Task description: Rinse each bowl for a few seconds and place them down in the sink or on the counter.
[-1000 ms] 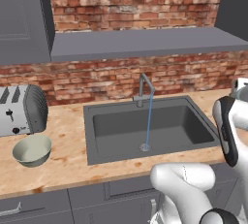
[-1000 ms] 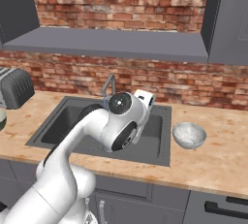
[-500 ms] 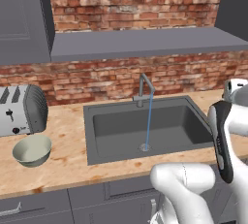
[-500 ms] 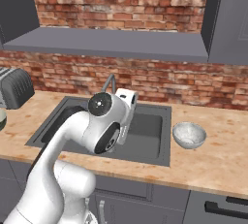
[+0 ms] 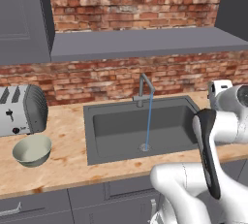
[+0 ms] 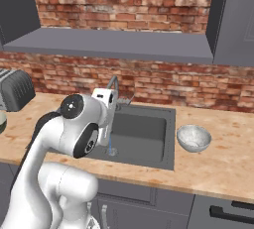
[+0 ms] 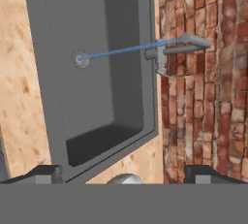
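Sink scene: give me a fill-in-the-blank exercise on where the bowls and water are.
1. The cream bowl sits on the counter in front of the ____.
2. The speckled bowl rests on the counter, not in the ____.
3. Water from the tap is ____.
4. The gripper holds ____.

Missing words: toaster; sink; running; nothing

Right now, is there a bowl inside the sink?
No, the sink holds just running water; the bowls sit on the counter.
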Tool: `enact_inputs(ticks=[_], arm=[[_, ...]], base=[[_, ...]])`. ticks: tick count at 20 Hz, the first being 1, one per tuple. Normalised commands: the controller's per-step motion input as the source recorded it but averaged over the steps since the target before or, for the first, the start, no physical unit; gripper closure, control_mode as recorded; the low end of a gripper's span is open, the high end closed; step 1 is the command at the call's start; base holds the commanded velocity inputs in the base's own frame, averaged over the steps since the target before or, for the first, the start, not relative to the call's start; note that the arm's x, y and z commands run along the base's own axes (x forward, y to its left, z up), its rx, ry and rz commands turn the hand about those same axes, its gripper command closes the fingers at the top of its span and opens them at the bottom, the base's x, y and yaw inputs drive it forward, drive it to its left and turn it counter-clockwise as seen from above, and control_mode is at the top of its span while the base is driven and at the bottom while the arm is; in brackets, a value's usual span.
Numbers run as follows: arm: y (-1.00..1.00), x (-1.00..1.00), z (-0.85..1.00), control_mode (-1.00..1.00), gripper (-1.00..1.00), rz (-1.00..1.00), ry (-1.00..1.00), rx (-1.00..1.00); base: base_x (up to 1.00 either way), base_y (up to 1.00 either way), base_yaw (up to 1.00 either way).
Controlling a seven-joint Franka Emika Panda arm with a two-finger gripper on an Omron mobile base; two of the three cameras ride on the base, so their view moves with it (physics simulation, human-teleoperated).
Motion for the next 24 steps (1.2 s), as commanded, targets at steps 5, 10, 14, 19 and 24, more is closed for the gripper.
enact_inputs(ticks=[5, 10, 14, 19, 24], arm=[[0.58, -0.05, 0.14, -1.0, -1.0, 0.06, 0.0, -0.05], [0.55, -0.07, 0.13, -1.0, -1.0, 0.07, -0.01, -0.04], [0.54, -0.1, 0.08, -1.0, -1.0, 0.08, -0.03, -0.04], [0.53, -0.1, 0.06, -1.0, -1.0, 0.09, -0.03, -0.04], [0.45, -0.09, 0.01, -1.0, -1.0, 0.12, -0.01, -0.03]], base=[[0.0, 0.0, 0.0], [0.0, 0.0, 0.0], [0.0, 0.0, 0.0], [0.0, 0.0, 0.0], [0.0, 0.0, 0.0]])
